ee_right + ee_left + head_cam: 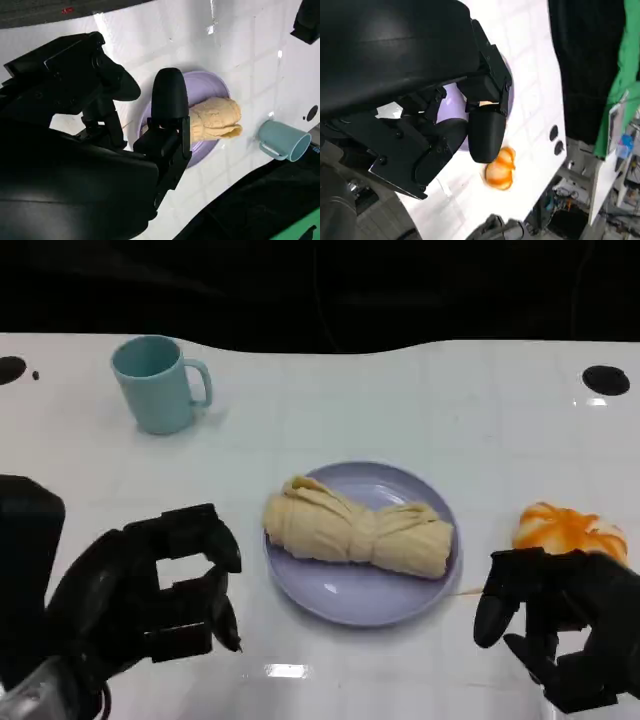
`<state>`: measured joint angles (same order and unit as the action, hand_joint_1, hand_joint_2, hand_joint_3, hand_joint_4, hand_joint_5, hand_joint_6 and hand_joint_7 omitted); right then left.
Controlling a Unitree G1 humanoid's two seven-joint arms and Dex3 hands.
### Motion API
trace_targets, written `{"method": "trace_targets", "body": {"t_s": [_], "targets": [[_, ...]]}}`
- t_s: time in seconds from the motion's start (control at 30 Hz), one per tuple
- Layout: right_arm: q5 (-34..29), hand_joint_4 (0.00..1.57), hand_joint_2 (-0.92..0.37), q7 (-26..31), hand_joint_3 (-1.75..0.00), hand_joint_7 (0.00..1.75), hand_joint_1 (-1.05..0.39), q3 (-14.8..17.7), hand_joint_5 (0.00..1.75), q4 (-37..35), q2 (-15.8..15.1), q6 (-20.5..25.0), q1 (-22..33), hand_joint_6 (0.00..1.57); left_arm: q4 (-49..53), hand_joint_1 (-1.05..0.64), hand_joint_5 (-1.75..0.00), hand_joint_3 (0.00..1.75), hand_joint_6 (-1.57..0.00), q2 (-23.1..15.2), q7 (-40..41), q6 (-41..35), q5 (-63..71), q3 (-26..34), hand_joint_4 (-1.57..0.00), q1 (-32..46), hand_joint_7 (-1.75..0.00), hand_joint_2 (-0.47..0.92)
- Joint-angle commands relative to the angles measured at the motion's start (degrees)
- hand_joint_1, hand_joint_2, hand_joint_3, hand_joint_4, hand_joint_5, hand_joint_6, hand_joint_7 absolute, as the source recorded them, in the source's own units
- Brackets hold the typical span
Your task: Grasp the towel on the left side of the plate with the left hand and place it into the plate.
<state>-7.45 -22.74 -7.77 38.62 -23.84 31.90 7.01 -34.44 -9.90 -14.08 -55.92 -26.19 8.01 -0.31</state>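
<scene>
The rolled yellow towel [358,530] lies across the lavender plate [340,595] — the placing looks done. The left robot hand [165,585] hovers just beside the plate, fingers curled, holding nothing; the right robot hand [560,625] hangs likewise empty. A teal mug [158,382] and an orange object [570,530] share the desk [420,400] — neither obstructs.

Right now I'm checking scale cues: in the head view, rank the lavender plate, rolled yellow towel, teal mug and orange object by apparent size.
1. Lavender plate
2. Rolled yellow towel
3. Teal mug and orange object: too alike, and the right hand partly hides the orange one.
</scene>
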Motion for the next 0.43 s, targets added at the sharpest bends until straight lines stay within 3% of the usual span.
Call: {"method": "trace_targets", "body": {"t_s": [0.03,0.13,0.43], "targets": [[0.1,0.73,-0.54,-0.1,-1.12,1.43,0.02,0.6,1.75,-0.9,-0.8,-1.5,0.4,0.71,1.6,-0.1,-1.75,1.33,-0.72,-0.2,2.2,-2.4,-0.9,1.0,-0.86,-2.1,-1.73,0.53],[-0.1,0.73,-0.54,0.0,-1.11,1.42,0.02,0.5,1.75,-1.0,-0.8,-1.7,0.2,0.71,1.8,-0.11,-1.75,1.24,-0.7,-0.7,3.5,-5.1,-1.0,0.9,-0.84,-3.0,-1.74,0.58],[1.5,0.73,-0.55,0.2,-1.11,1.44,0.04,1.3,1.75,-2.0,0.6,-2.4,-0.2,0.7,2.9,-0.08,-1.75,1.21,-0.69,-1.7,3.8,-9.8,-1.0,1.0,-0.84,-3.9,-1.71,0.62]]}}
